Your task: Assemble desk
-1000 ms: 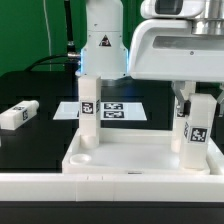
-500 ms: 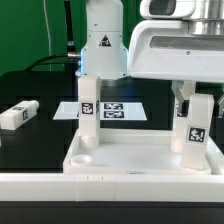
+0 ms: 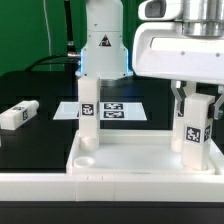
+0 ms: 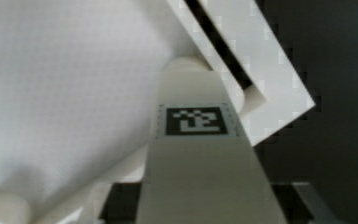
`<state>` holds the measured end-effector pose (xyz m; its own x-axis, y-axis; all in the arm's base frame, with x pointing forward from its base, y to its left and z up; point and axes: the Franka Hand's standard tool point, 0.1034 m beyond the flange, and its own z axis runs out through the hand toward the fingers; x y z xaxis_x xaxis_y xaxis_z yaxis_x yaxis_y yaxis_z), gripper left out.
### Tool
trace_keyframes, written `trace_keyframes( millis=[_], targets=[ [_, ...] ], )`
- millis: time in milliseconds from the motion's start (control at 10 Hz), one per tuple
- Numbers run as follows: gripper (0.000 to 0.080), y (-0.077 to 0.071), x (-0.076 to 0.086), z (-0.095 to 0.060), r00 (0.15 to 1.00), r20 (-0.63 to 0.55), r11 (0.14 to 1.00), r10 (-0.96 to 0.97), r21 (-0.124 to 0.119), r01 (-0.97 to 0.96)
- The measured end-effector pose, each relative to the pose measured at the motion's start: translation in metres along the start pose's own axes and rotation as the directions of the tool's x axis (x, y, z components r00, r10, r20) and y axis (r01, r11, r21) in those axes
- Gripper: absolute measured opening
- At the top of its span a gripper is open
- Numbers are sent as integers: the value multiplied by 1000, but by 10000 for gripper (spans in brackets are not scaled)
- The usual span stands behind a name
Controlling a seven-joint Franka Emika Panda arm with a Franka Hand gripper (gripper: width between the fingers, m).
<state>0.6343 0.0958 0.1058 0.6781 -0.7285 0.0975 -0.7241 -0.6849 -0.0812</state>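
Pinching the held leg (image 3: 195,135) upright: the gripper (image 3: 196,104) has its fingers pressed against the leg's two sides near the top. The tag on the held leg faces the exterior camera. Its foot is down inside the rim of the desk top (image 3: 130,152), at the near corner on the exterior view's right. Cannot tell whether it is seated in the socket.

Wrist view: the held leg (image 4: 202,150) shows its tag, with the white desk top (image 4: 60,75) behind it.

The desk top lies flat near the table (image 3: 30,145) edge closest to the exterior camera, just behind the rail wall (image 3: 60,187). The standing leg (image 3: 88,115) is upright in the desk top's far corner on the exterior view's left, clear of the gripper. The loose leg (image 3: 18,115) lies on its side toward the table edge on the exterior view's left, well apart from the desk top. The marker board (image 3: 112,110) lies flat beyond the desk top, towards the far edge.
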Motion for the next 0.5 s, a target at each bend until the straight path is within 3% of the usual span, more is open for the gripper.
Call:
trace_keyframes(
  millis=[500],
  targets=[
    [290, -1, -4, 0, 905, 12, 905, 425, -1, -425]
  ],
)
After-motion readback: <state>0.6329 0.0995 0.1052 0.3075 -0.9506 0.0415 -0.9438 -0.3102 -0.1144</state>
